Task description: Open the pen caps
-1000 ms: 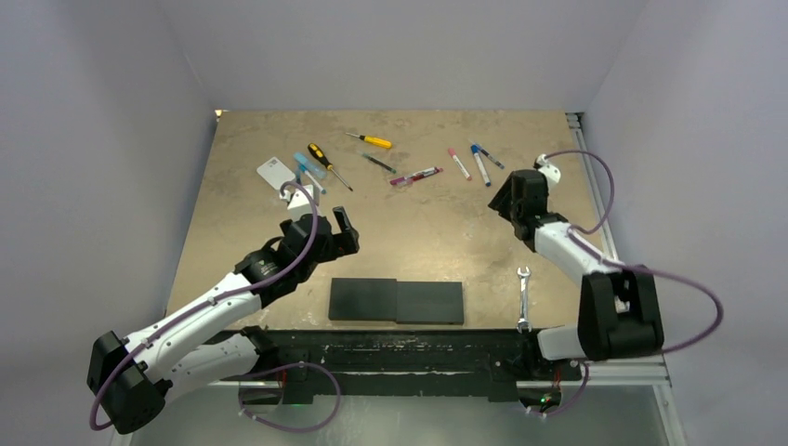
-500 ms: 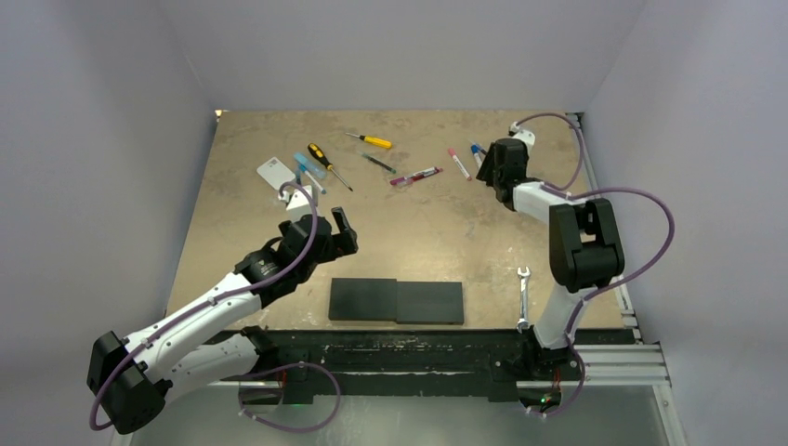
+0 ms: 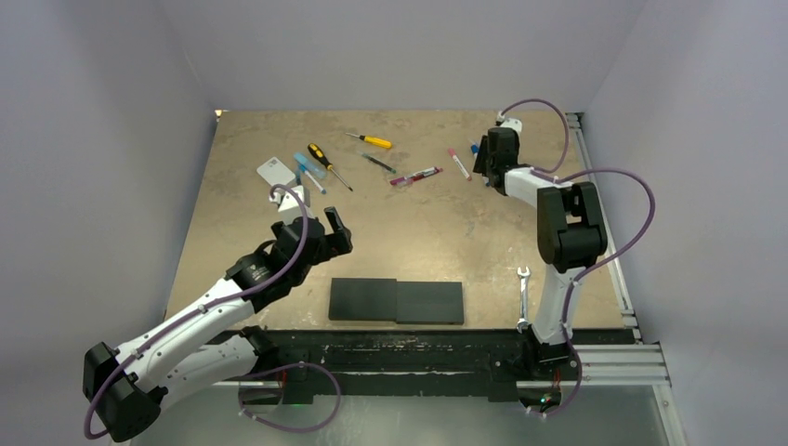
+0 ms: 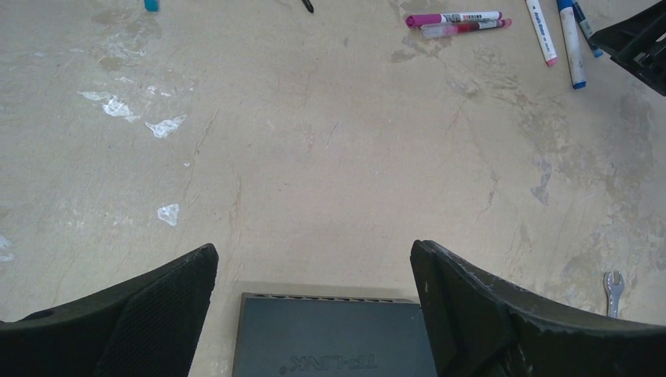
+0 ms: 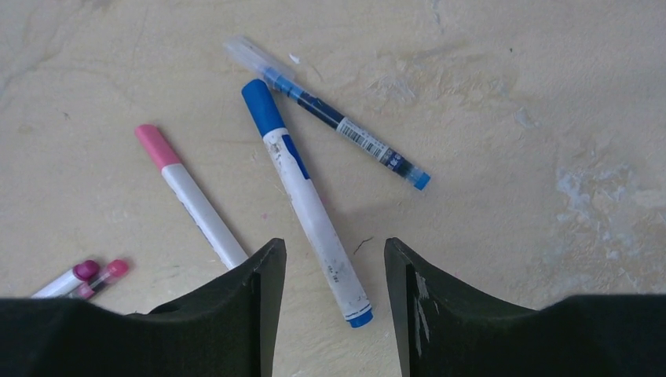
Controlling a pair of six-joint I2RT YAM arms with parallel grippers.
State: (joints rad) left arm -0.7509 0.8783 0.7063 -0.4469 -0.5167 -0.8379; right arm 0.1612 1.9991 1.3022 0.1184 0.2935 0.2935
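While the right gripper point(image 5: 334, 253) hung low over the far right part of the table point(image 3: 418, 232), its fingers point(image 5: 259, 306) stood apart on either side of a white marker point(image 5: 310, 204). A gap showed on each side of the barrel, so nothing was clamped. The marker's blue cap point(image 5: 262, 106) sat on its far end. Just left of it lay a second white pen with a pink cap point(image 5: 157, 146) on. Just right of it lay a thin blue pen under a clear cap point(image 5: 250, 55). Further left, a pen with a magenta cap and a red pen with a clear cap lay side by side. Well to the left, near a white card point(image 3: 272, 171), were the pens with light blue caps point(image 3: 303, 163). Two screwdrivers point(image 3: 372, 140) lay between those groups. The left gripper point(image 3: 322, 227) hovered above the middle of the table, its fingers point(image 4: 157, 314) spread wide and holding nothing. It was just beyond a flat black box point(image 4: 330, 338). A wrench point(image 3: 523, 297) lay at the near right.
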